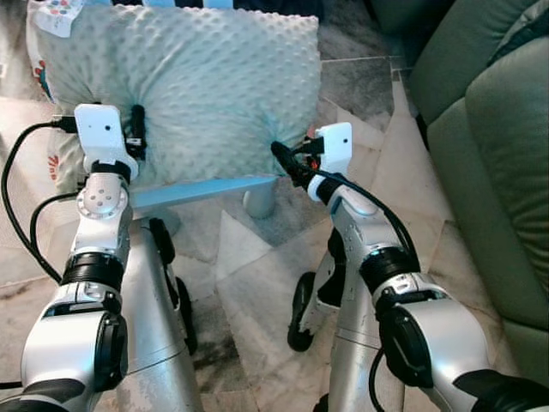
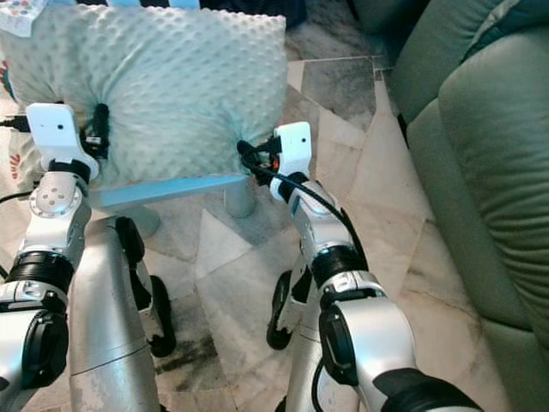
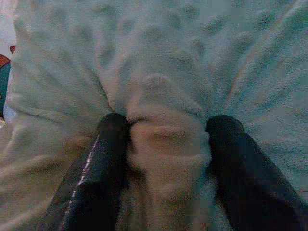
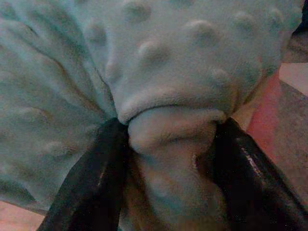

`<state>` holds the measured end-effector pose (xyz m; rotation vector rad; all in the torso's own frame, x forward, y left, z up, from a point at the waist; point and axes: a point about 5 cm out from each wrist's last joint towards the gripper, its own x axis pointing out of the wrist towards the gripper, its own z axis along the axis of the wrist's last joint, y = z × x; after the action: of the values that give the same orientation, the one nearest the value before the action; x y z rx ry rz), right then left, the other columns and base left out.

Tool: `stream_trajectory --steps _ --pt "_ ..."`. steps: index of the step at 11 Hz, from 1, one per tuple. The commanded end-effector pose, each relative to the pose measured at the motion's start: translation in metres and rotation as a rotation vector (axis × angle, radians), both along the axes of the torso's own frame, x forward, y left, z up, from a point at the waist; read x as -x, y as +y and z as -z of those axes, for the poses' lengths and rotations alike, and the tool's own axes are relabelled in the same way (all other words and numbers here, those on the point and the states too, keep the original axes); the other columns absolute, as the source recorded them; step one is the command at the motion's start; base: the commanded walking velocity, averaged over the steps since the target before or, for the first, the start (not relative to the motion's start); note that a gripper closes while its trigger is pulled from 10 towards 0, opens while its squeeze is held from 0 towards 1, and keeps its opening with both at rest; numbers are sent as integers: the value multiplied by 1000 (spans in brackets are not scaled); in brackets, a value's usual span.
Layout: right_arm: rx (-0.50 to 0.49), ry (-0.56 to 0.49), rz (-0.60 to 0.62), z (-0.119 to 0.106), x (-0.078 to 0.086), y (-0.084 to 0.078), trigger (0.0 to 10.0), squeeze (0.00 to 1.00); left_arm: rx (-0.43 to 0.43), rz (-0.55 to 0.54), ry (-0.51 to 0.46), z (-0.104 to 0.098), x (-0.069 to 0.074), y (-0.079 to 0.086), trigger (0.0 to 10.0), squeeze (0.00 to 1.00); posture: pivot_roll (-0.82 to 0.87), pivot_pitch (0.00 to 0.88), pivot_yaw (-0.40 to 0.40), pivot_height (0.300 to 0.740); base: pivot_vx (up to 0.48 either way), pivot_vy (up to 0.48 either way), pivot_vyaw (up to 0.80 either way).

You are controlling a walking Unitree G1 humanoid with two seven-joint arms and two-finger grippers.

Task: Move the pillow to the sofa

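A pale mint pillow [image 1: 197, 86] with a bumpy dotted cover lies on the table in front of me between both arms. My left gripper [image 1: 137, 129] is shut on a pinched fold of its near left side, and the left wrist view shows the fabric bunched between the black fingers [image 3: 103, 159]. At the pillow's lower right edge my right gripper [image 1: 281, 159] is shut on another fold, squeezed between its fingers [image 4: 91, 178]. The grey-green sofa [image 1: 489, 146] stands to my right, its cushions about an arm's length from the pillow.
Just below the pillow runs a light blue table edge [image 1: 206, 190] with a pale round leg [image 1: 260, 202]. The floor is beige marble tile [image 1: 257, 283]. A white cloth with coloured dots [image 1: 60, 13] lies at the far left.
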<state>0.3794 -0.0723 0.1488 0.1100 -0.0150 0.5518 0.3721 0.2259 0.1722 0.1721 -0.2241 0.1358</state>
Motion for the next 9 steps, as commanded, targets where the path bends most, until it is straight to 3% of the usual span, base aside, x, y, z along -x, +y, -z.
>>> stream_trajectory --steps 1,5,7,9 --pt "34 117 -29 29 10 3 0 0 23 41 198 47 9 -10 0 0 -16 551 -147 456 0 0 0" --pt "66 108 1 21 2 -3 0 0 52 35 177 33 -2 -10 0 0 -34 467 -152 456 0 0 0" --pt "106 91 12 22 2 -7 0 0 53 59 164 35 1 -9 0 0 -35 399 -134 456 0 0 0" --pt "167 83 -78 29 8 -14 0 0 12 118 147 35 4 -11 0 0 0 305 -117 456 0 0 0"
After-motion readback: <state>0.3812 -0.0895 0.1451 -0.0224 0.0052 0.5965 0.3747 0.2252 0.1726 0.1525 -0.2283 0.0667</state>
